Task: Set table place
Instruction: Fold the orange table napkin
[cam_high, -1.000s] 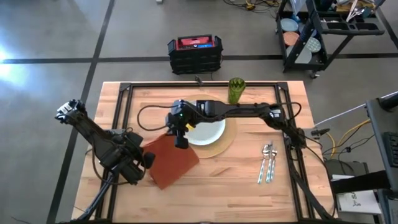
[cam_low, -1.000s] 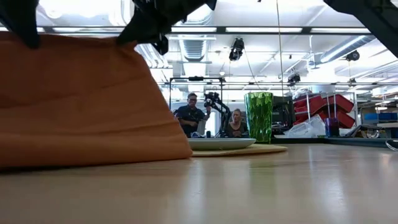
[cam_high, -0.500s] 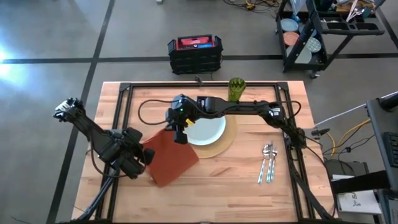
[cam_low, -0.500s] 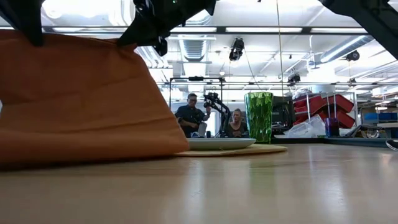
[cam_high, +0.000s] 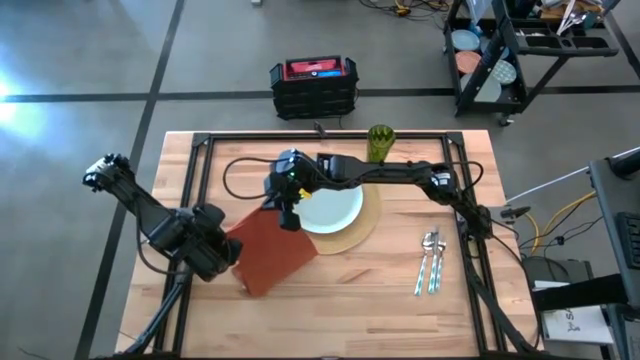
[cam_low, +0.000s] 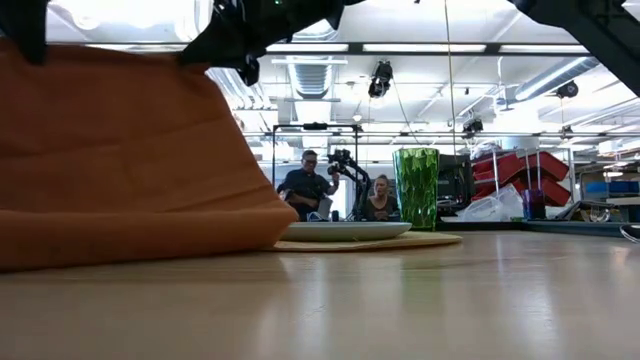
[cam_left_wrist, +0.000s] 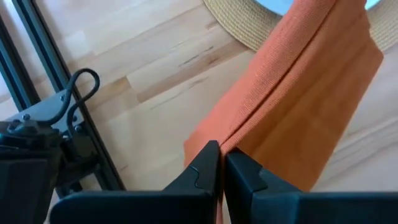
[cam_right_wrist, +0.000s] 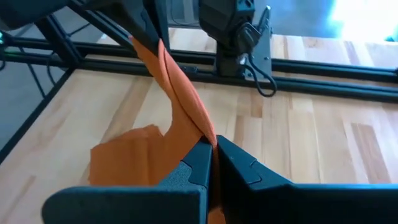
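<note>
High view: orange napkin (cam_high: 272, 255) stretched between both arms, left of plate (cam_high: 333, 208), mid-counter (cam_high: 350, 290). Left end effector (cam_high: 228, 253) clenched on one corner, right end effector (cam_high: 288, 217) pinching opposite corner. Cloth soft, light, sags between grips; corners look like best hold, likely to slump once let go.

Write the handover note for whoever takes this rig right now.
Left pincer: shut on the napkin, at its left corner.
Right pincer: shut on the napkin's corner by the plate. The cloth hangs lifted between them.
Done: plate on placemat, cup behind it.
Left: lay the napkin down; the cutlery lies bunched right of the placemat, not yet placed.
</note>
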